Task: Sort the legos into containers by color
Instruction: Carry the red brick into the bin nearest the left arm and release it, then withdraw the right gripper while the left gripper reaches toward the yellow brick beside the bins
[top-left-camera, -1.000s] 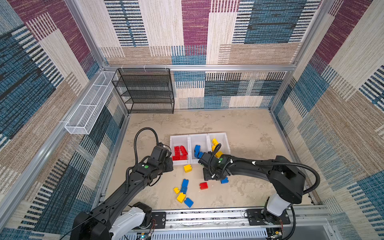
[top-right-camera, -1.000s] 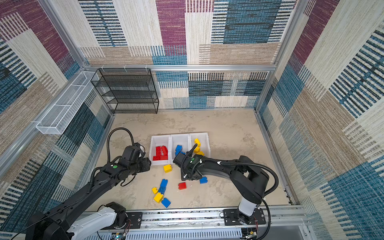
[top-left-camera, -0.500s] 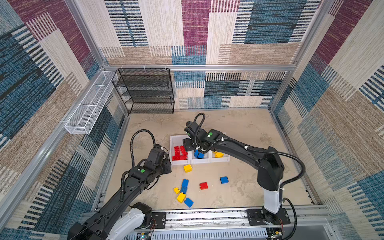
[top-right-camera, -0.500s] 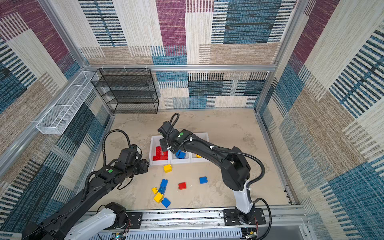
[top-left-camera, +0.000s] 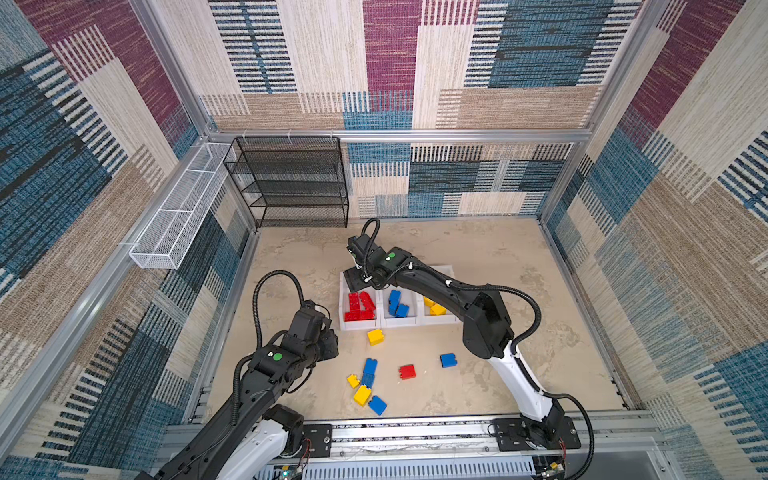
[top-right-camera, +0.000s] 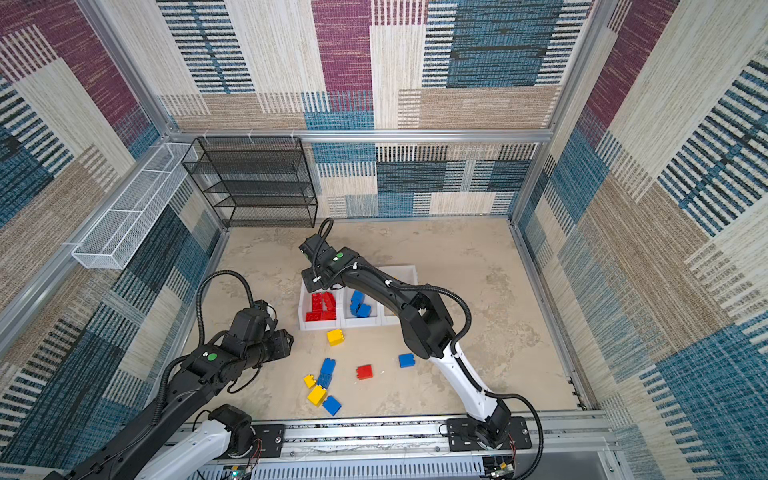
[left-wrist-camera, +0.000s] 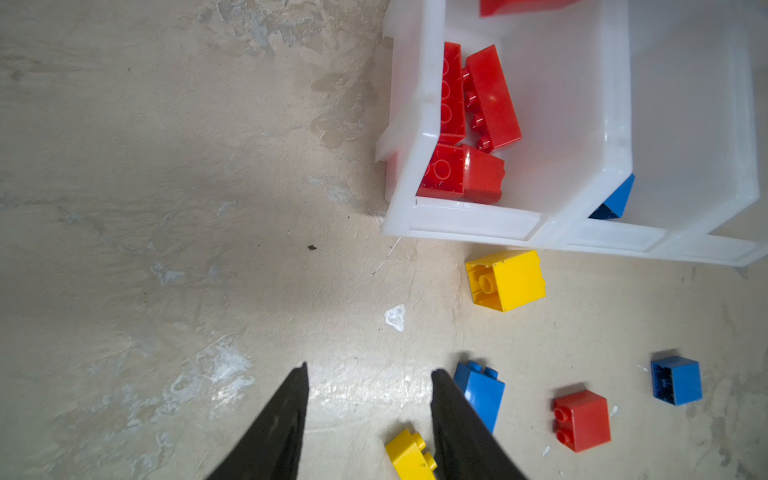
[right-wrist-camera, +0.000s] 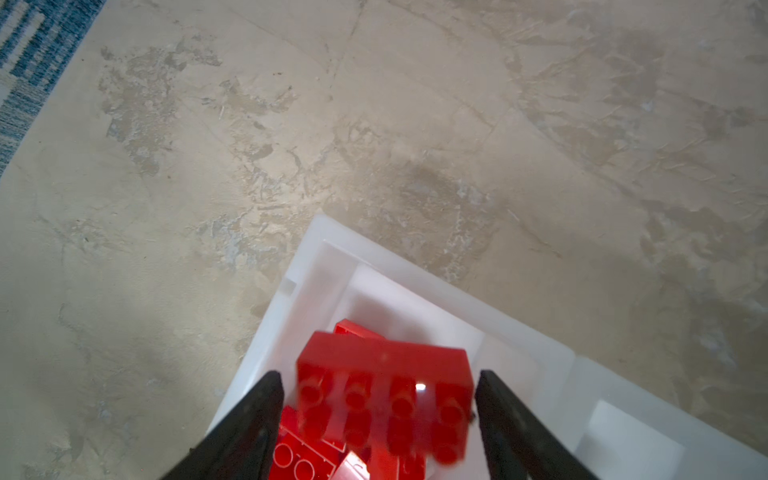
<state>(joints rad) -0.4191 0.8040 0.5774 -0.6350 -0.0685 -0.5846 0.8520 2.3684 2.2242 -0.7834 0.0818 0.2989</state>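
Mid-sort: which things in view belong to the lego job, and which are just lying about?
Job:
- white bins
- sorted bricks inside them
- red oblong brick between the open jaws of the right gripper
- loose on the table: yellow brick, red brick, blue brick, front cluster of blue and yellow bricks

Lying about:
- black mesh rack
- white wire basket

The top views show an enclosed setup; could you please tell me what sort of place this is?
Most likely a purpose-built robot test cell, not a home: patterned carpet-like wall panels held in a silver aluminium frame, and two black-and-white robot arms bolted to a metal rail at the front edge.
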